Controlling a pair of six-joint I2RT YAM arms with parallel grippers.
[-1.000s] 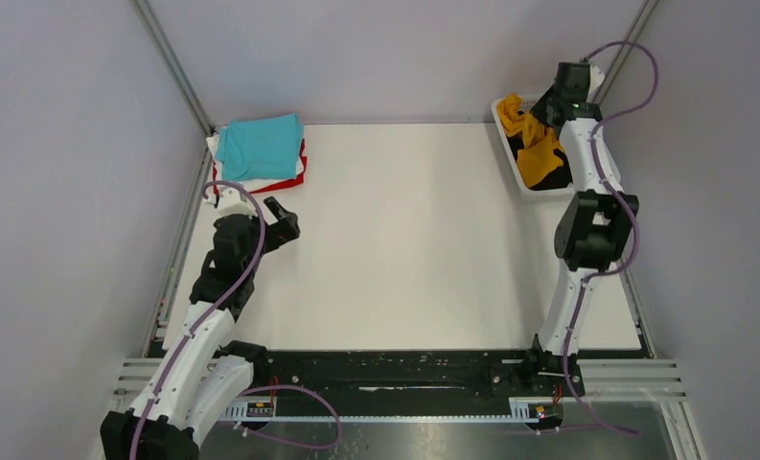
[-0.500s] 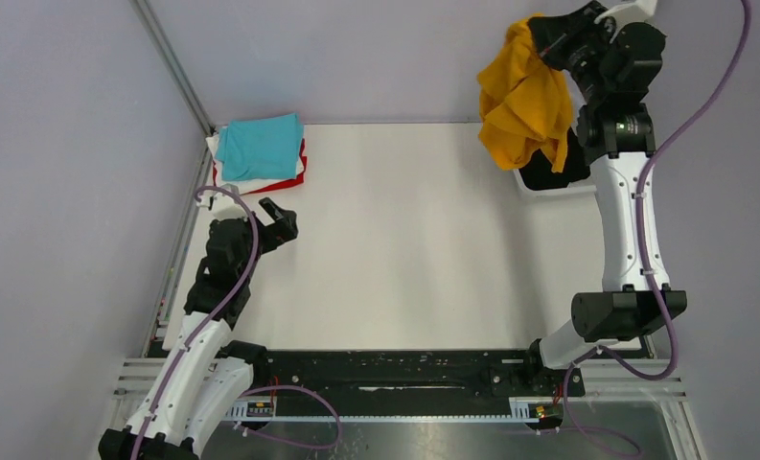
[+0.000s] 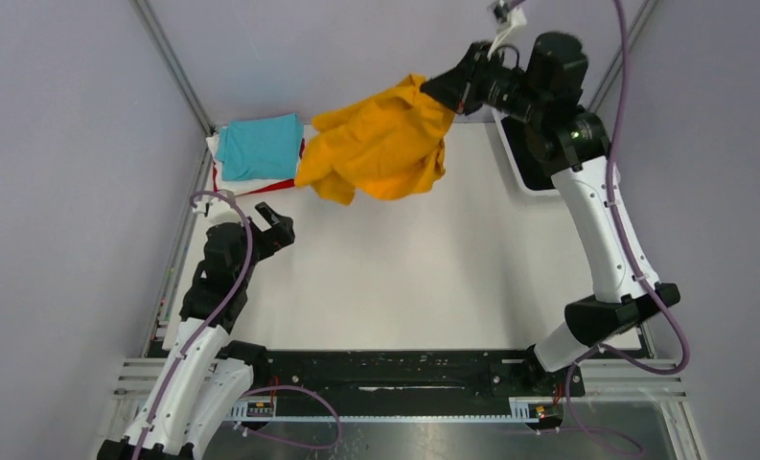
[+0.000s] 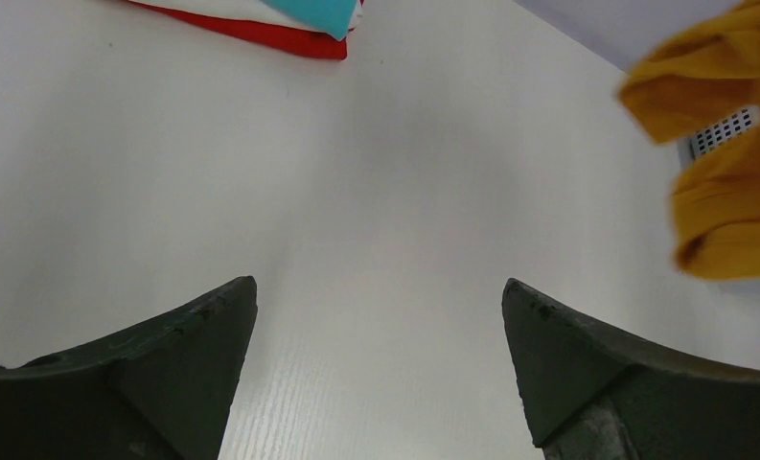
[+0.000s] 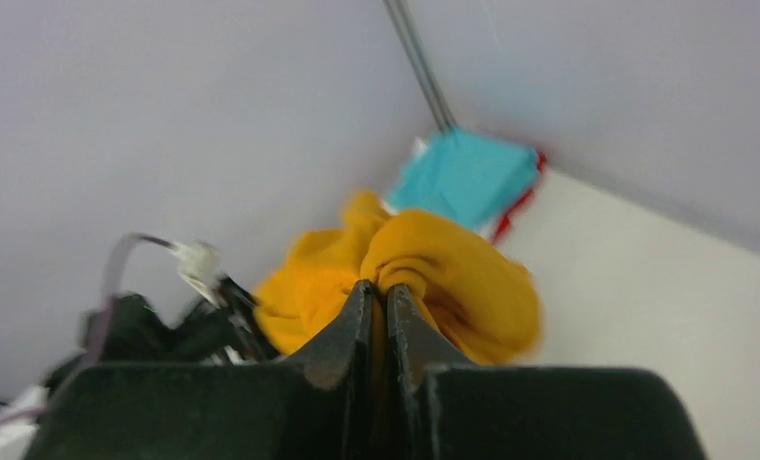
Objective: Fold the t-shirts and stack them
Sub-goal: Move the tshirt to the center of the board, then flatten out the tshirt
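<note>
My right gripper [image 3: 445, 88] [image 5: 377, 285] is shut on the orange-yellow t-shirt [image 3: 380, 141] [image 5: 452, 273], which hangs bunched in the air over the back middle of the table. A folded stack sits at the back left corner: a turquoise t-shirt [image 3: 259, 146] [image 4: 320, 11] on top, white and red t-shirts [image 3: 278, 183] [image 4: 280, 36] under it. My left gripper [image 3: 278, 218] [image 4: 380, 292] stands open just in front of that stack, nothing between its fingers. The orange-yellow shirt [image 4: 730, 144] shows at the right of the left wrist view.
A white lattice basket [image 3: 519, 158] stands at the back right with something black inside. Metal frame posts [image 3: 172, 65] rise at the back corners, and grey walls close in the sides.
My right arm has lifted the orange-yellow t-shirt out of the basket and swung it left, over the back middle of the table. The left arm has barely moved.
</note>
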